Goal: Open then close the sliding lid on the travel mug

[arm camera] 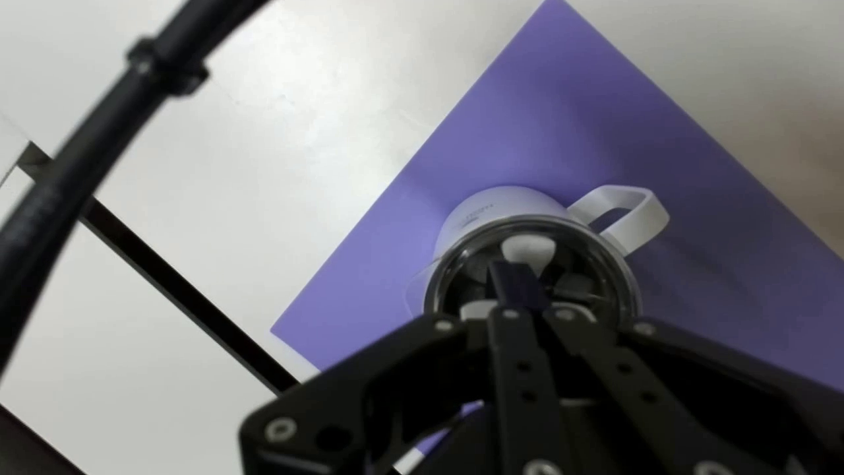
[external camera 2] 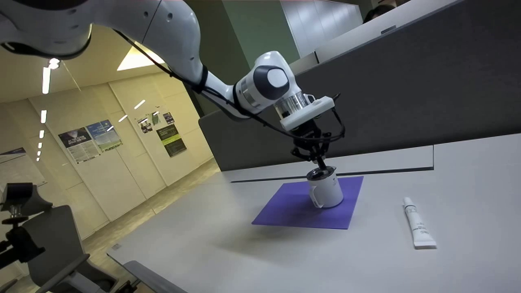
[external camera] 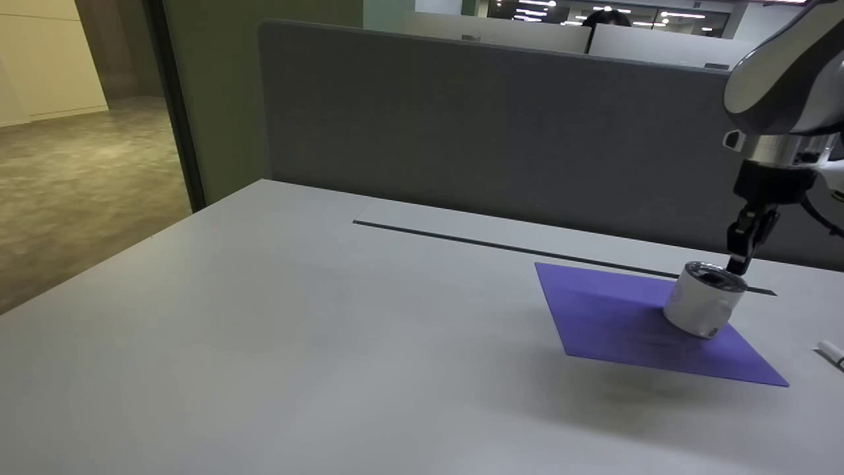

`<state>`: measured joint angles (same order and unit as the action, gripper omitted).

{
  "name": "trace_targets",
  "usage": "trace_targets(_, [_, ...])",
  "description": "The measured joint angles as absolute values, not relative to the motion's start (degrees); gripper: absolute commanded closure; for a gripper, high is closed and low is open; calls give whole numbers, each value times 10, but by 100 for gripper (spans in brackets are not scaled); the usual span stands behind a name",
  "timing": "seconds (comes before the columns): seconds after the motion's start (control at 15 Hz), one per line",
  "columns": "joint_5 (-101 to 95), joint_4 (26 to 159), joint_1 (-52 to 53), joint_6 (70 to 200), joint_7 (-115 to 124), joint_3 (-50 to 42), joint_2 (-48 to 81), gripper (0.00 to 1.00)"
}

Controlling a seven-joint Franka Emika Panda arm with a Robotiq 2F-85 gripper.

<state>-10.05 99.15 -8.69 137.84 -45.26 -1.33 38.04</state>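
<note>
The travel mug stands upright on the purple mat (external camera: 606, 310) in both exterior views (external camera: 695, 310) (external camera 2: 329, 193). In the wrist view it is a short whitish cup (arm camera: 504, 200) with its handle (arm camera: 643, 224) to the upper right. The sliding lid (arm camera: 587, 257) is a round dark, see-through top with a shiny rim; a clear thin piece juts out at its left. Pale patches show in it; I cannot tell if it is open. My gripper (arm camera: 517, 284) is shut, its joined fingertips over the lid and hiding part of it. Whether they touch it is unclear. In an exterior view the fingertips (external camera 2: 321, 165) reach the lid.
A white tube (external camera 2: 419, 228) lies on the table to one side of the mat. A dark strip (external camera: 514, 247) runs along the table behind the mat. A grey partition (external camera: 494, 132) stands at the table's back edge. A black cable (arm camera: 86, 145) crosses the wrist view.
</note>
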Motion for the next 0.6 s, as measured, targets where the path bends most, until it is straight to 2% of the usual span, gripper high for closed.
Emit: trace_targets(0.6, [-100, 1002, -87, 1412, -453, -7, 392, 100])
